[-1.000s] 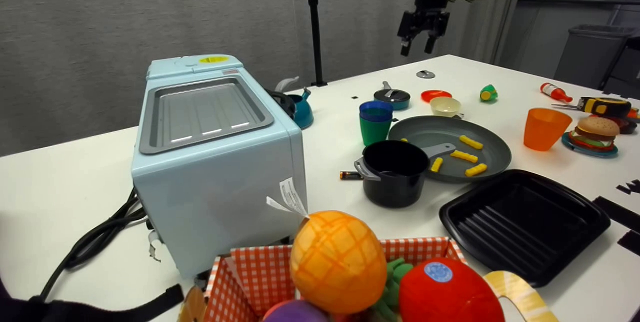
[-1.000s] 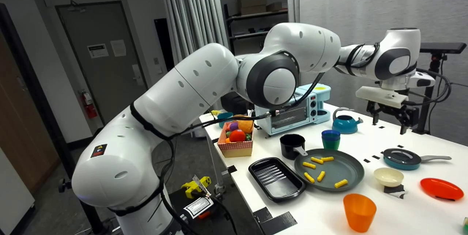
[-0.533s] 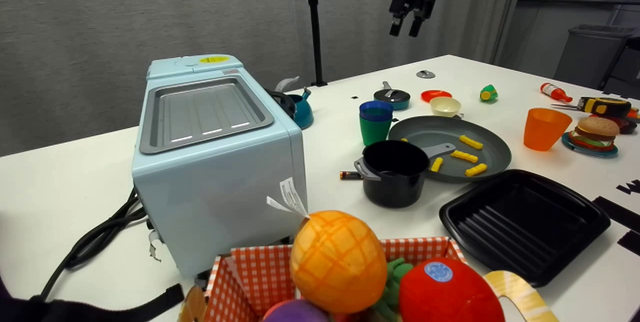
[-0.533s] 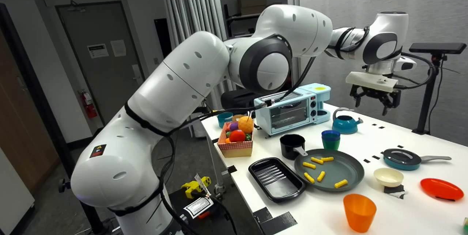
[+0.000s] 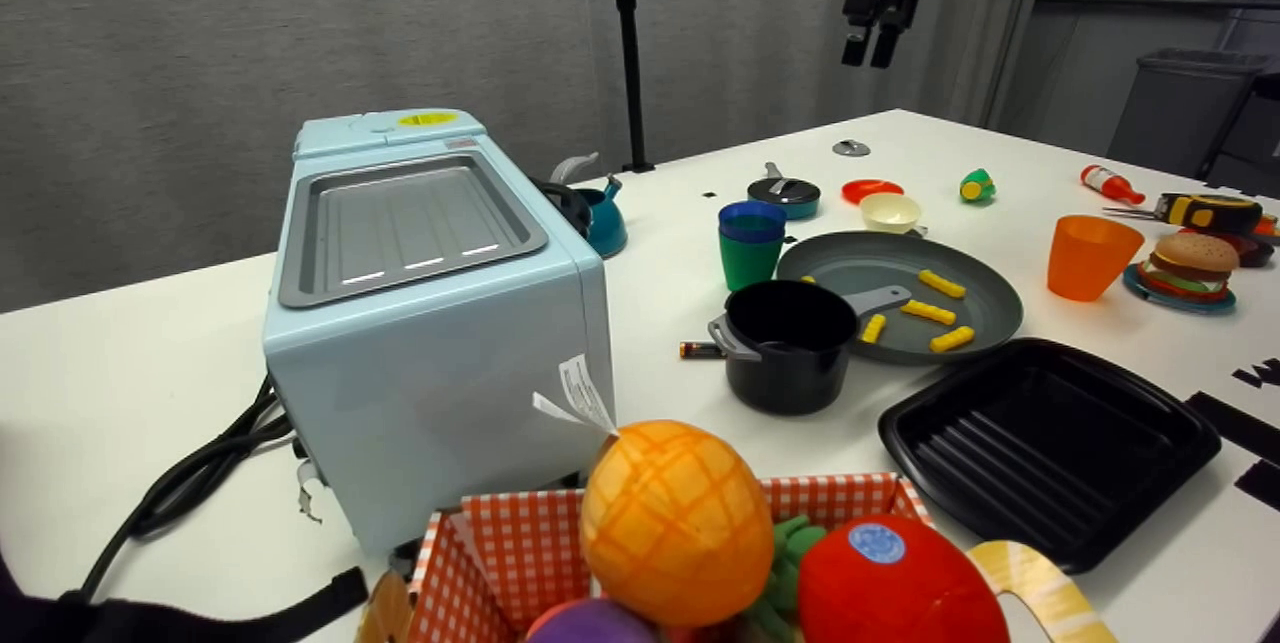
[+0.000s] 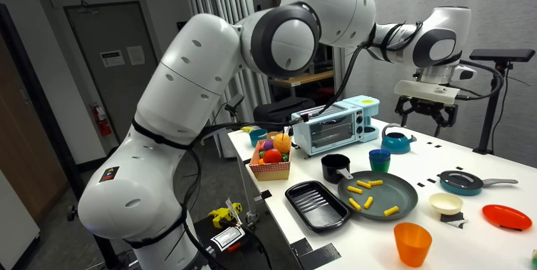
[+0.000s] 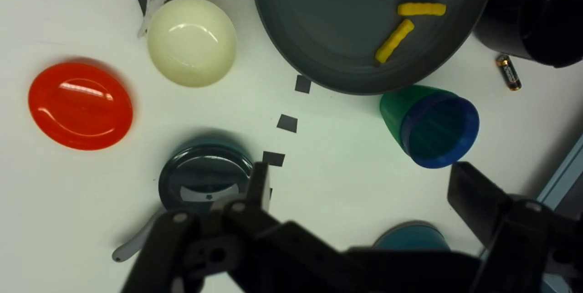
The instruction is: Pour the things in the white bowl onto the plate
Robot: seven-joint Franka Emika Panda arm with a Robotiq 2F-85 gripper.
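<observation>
My gripper (image 7: 358, 172) is open and empty, with its jaws wide apart in the wrist view. It hangs high above the table in both exterior views (image 5: 868, 53) (image 6: 420, 127). The white bowl (image 7: 192, 42) stands upright on the table and its inside shows empty. It also shows in both exterior views (image 5: 890, 213) (image 6: 446, 203), beside the plate. The wide dark grey plate (image 6: 398, 196) holds several yellow pieces (image 6: 391, 211), spread over it. Part of the plate (image 7: 328, 24) and some pieces (image 7: 394, 41) show in the wrist view. The black pot hides part of the plate in an exterior view (image 5: 850, 253).
A black pot (image 6: 334, 167), stacked blue and green cups (image 6: 379, 161) and a black ridged tray (image 6: 316, 207) surround the plate. An orange cup (image 6: 412, 245), red dish (image 6: 506, 217), small lidded pan (image 6: 461, 182), teal kettle (image 6: 396, 142) and light blue oven (image 6: 335, 127) stand around.
The arm has risen and the gripper is higher above the table. It has also shifted sideways in both exterior views. The bowl, plate and yellow pieces have not moved.
</observation>
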